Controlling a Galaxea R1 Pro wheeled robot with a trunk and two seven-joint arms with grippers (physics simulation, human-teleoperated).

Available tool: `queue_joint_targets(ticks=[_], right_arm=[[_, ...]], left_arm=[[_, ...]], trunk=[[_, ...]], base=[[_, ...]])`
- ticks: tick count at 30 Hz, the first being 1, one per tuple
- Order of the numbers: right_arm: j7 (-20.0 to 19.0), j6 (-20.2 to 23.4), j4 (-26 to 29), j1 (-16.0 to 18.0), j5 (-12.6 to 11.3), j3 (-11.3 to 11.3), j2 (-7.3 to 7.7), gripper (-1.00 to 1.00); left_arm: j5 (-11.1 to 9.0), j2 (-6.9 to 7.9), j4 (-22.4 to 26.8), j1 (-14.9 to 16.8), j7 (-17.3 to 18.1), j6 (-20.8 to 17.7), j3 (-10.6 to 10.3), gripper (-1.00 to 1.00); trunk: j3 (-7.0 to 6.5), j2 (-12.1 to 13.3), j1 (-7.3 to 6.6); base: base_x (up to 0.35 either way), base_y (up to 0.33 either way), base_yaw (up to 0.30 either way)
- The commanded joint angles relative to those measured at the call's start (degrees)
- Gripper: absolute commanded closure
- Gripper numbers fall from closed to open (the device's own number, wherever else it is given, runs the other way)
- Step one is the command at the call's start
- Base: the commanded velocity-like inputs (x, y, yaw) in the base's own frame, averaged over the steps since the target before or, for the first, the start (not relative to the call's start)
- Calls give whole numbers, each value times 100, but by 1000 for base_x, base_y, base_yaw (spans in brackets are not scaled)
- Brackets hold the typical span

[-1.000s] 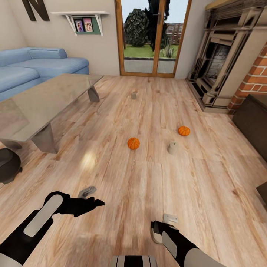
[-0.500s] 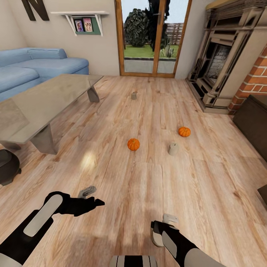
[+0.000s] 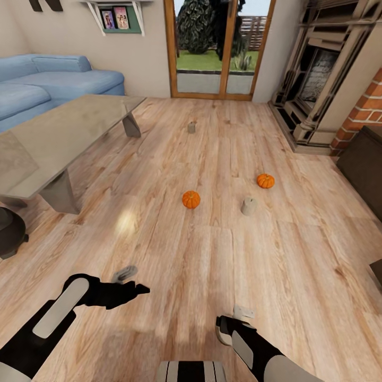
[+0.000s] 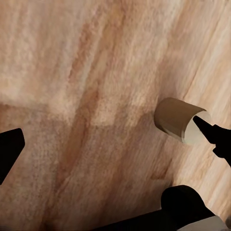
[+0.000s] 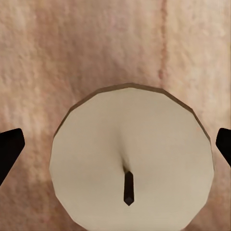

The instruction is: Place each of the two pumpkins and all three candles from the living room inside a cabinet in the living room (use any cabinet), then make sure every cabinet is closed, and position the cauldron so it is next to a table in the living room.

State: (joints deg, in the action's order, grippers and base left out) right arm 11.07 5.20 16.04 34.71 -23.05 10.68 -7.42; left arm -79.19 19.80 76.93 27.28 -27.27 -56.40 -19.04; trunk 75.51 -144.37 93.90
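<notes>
Two orange pumpkins sit on the plank floor, one mid-room [image 3: 191, 199] and one further right [image 3: 266, 181]. An upright candle [image 3: 248, 206] stands between them, and another candle [image 3: 191, 127] stands far off towards the glazed doors. Beside my open left gripper [image 3: 135, 284] [image 4: 108, 127] a candle [image 3: 124, 274] [image 4: 179, 120] lies on its side, close to one finger. My right gripper [image 3: 233, 318] [image 5: 120, 139] hangs open straight over an upright candle [image 3: 243, 312] [image 5: 132, 163]. The dark cauldron [image 3: 9, 233] sits at the left edge by the grey table [image 3: 63, 138]. The dark-brown cabinet [image 3: 366, 170] is at the right edge.
A blue sofa [image 3: 53, 85] stands behind the table. The ornate fireplace [image 3: 323, 79] and brick chimney [image 3: 366, 111] fill the far right. A wide stretch of open floor lies between my grippers and the pumpkins.
The whole picture has tipped slightly downward, so the room's things sit a little higher in view. Both arms and the candles by them hold the same places.
</notes>
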Motion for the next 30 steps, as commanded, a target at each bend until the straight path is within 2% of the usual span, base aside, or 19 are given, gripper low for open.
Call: queue_joint_targets(ticks=[1,4,8,16,20,30], right_arm=[[44,34,14,0,-33,48,3,-100],[44,34,14,0,-33,48,3,-100],[44,34,14,0,-33,48,2,-100],[44,34,14,-1,-33,48,3,-100],[44,34,14,0,-33,48,3,-100],[44,34,14,0,-33,48,3,-100]], left_arm=[[-81,5,6,4,-59,3,-8,-100],[-323,14,6,5,-65,-1,-4,-100],[-420,70,6,5,-67,-2,-3,-100],[-438,93,6,4,-67,-2,-3,-100],[-439,94,6,0,-67,-2,-3,-100],[-439,94,6,4,-67,-2,-3,-100]], trunk=[[4,-2,-1],[49,-4,4],[115,-8,12],[115,-8,12],[204,-14,22],[204,-14,22]], base=[[0,0,0],[0,0,0],[0,0,0],[0,0,0],[0,0,0],[0,0,0]])
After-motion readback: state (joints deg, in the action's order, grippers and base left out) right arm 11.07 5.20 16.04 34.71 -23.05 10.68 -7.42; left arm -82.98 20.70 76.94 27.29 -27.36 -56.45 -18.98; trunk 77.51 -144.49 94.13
